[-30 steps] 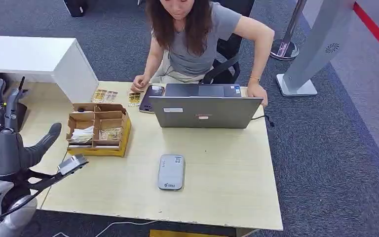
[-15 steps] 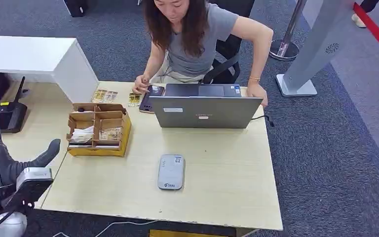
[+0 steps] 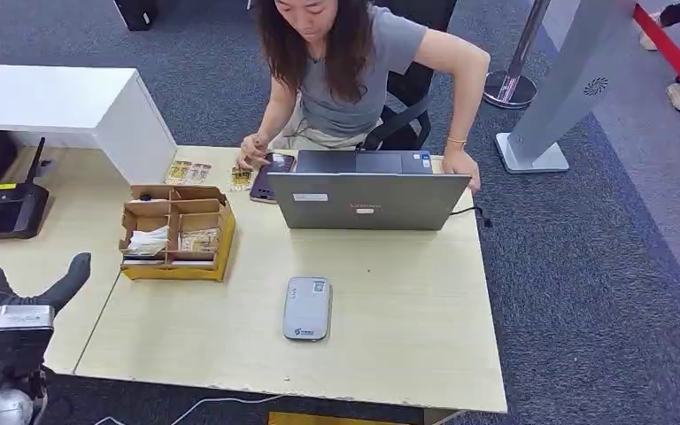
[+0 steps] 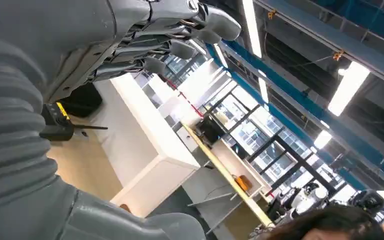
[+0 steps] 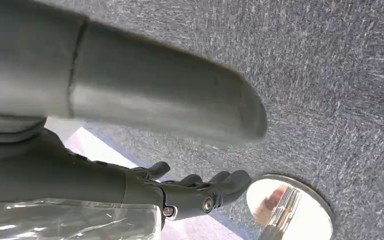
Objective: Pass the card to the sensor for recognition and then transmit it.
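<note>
The grey card sensor (image 3: 307, 308) lies flat in the middle of the desk. Several gold-printed cards (image 3: 186, 171) lie at the far edge, and more sit in a cardboard organiser (image 3: 177, 232). My left hand (image 3: 0, 288) is at the desk's near left corner, fingers spread and thumb out, with nothing in it. The left wrist view shows its fingers (image 4: 180, 40) straight and apart. My right hand (image 5: 195, 192) hangs over grey carpet, thumb apart from loosely curved fingers (image 5: 225, 182), holding nothing.
A person sits behind an open laptop (image 3: 367, 199), one hand at a phone (image 3: 270, 173), the other on the desk's far right. A black router (image 3: 13, 208) and a white box (image 3: 71, 106) stand at the left. A grey pillar (image 3: 567, 88) stands on the carpet.
My left hand has drawn back toward the left edge of the view, away from the organiser. The person's hand at the phone shifted slightly.
</note>
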{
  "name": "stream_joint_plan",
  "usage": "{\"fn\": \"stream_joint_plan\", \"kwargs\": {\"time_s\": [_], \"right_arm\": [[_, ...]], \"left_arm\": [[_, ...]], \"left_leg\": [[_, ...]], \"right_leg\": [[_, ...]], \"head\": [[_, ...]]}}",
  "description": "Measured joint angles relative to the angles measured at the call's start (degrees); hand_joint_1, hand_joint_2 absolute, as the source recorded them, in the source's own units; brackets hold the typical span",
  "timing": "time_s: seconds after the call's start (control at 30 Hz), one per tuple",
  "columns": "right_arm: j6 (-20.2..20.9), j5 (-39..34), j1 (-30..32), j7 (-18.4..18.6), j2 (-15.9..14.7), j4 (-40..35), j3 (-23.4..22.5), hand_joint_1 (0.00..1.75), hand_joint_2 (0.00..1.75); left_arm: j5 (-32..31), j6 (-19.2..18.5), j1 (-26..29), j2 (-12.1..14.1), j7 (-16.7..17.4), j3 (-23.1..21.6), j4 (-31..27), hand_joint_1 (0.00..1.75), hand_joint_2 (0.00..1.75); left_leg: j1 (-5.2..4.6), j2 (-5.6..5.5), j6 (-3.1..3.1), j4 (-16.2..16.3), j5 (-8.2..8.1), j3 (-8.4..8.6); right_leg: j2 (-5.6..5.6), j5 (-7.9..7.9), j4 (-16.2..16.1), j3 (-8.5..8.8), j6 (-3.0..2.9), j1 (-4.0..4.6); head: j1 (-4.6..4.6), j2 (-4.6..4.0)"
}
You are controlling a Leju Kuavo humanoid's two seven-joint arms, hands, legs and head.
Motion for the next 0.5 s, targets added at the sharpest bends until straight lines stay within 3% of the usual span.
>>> {"fn": "stream_joint_plan", "kwargs": {"time_s": [0.5], "right_arm": [[0.39, -0.07, -0.14, -0.48, 0.00, 0.00, -0.04, 0.00, 1.75]], "left_arm": [[-0.02, -2.67, 0.15, -0.35, 0.44, 2.05, -0.04, 0.00, 1.75]], "left_leg": [[0.00, 0.00, 0.00, 0.00, 0.00, 0.00]], "right_leg": [[0.00, 0.00, 0.00, 0.00, 0.00, 0.00]], "head": [[0.02, 0.00]]}}
